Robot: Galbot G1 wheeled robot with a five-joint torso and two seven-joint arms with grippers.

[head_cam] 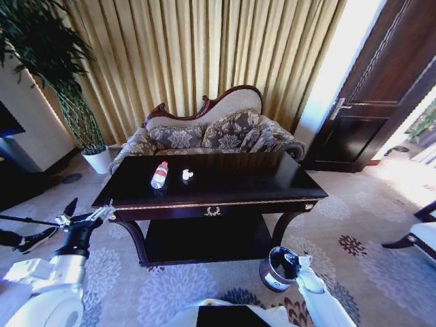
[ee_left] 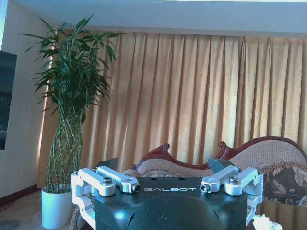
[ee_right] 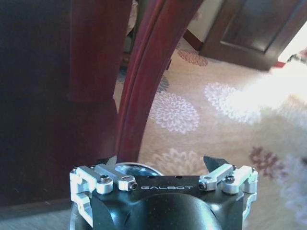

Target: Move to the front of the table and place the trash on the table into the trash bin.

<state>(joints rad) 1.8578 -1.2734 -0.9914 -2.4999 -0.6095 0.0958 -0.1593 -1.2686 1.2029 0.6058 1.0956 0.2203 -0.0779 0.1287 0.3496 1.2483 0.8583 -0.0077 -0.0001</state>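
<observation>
The dark glossy table [head_cam: 272, 184] stands in front of me. On its left half lie the trash items: a clear bottle [head_cam: 159, 175] with a red cap and a crumpled white paper wad [head_cam: 187, 175] [ee_left: 266, 223]. My left gripper [head_cam: 87, 208] [ee_left: 163, 165] is open and empty, just off the table's front-left corner well above top height. The round dark trash bin [head_cam: 275, 269] with a silvery rim [ee_right: 138, 167] sits on the carpet by the front-right table leg [ee_right: 144, 81]. My right gripper [head_cam: 297, 263] [ee_right: 163, 163] hangs open and empty right over the bin's mouth.
A patterned sofa [head_cam: 218, 133] stands behind the table, against gold curtains. A tall plant in a white pot [head_cam: 99, 160] [ee_left: 55, 211] is at the back left. A dark door [head_cam: 368, 102] is at the right, and a chair edge [head_cam: 419, 235] at the far right. Floral carpet surrounds the table.
</observation>
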